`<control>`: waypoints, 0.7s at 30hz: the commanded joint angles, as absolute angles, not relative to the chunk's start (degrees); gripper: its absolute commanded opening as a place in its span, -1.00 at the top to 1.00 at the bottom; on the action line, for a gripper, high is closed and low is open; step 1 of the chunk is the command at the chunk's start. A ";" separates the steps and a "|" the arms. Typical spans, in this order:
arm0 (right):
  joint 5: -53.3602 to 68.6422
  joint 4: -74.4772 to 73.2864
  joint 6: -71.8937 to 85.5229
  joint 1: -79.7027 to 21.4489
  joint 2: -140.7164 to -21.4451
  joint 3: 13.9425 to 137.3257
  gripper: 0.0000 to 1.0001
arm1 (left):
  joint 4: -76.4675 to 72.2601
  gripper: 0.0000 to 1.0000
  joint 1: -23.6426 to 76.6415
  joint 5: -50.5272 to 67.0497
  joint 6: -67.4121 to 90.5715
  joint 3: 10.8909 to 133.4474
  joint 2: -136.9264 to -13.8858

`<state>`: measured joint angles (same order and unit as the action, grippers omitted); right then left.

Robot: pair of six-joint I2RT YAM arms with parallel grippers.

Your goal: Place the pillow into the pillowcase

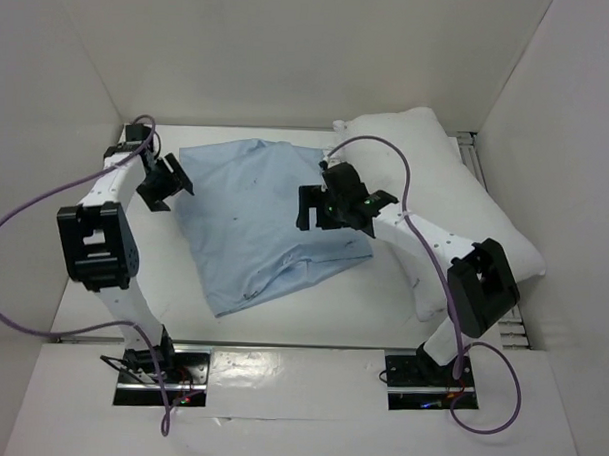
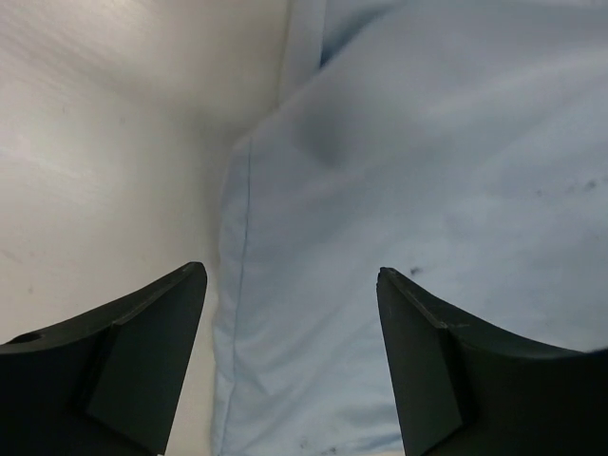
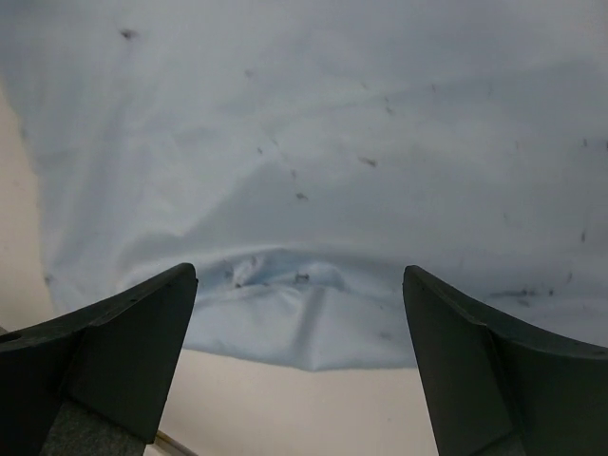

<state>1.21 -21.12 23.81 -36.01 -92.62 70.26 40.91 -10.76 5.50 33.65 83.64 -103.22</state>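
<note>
The light blue pillowcase (image 1: pixel 260 226) lies flat and wrinkled in the middle of the table. The white pillow (image 1: pixel 455 208) lies to its right, along the right wall, partly under my right arm. My left gripper (image 1: pixel 161 183) is open at the pillowcase's left edge; in the left wrist view the hem (image 2: pixel 237 285) lies between its fingers. My right gripper (image 1: pixel 330 209) is open over the pillowcase's right edge; the right wrist view shows a bunched fold of the cloth (image 3: pixel 304 304) between the fingers, with bare table below it.
White walls enclose the table at the back, left and right. A metal rail (image 1: pixel 477 159) runs behind the pillow at the right. Purple cables loop from both arms. The arm bases stand on a shiny strip (image 1: pixel 299 373) at the near edge.
</note>
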 commanded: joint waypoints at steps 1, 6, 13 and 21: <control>-3.33 -25.31 26.10 -35.86 -90.97 66.28 -0.93 | 40.87 -0.71 -9.76 1.14 33.58 92.27 -109.84; -4.39 -25.84 29.09 -35.86 -88.95 61.09 -1.00 | 42.01 -0.76 -9.76 -0.26 33.57 99.13 -120.05; -4.92 -26.37 31.63 -35.33 -87.72 54.59 -1.00 | 40.69 -0.73 -9.76 3.08 34.10 109.22 -131.30; -2.47 -22.95 34.19 -35.33 -87.71 50.36 -1.00 | 42.10 0.85 -10.28 5.54 34.10 117.24 -138.16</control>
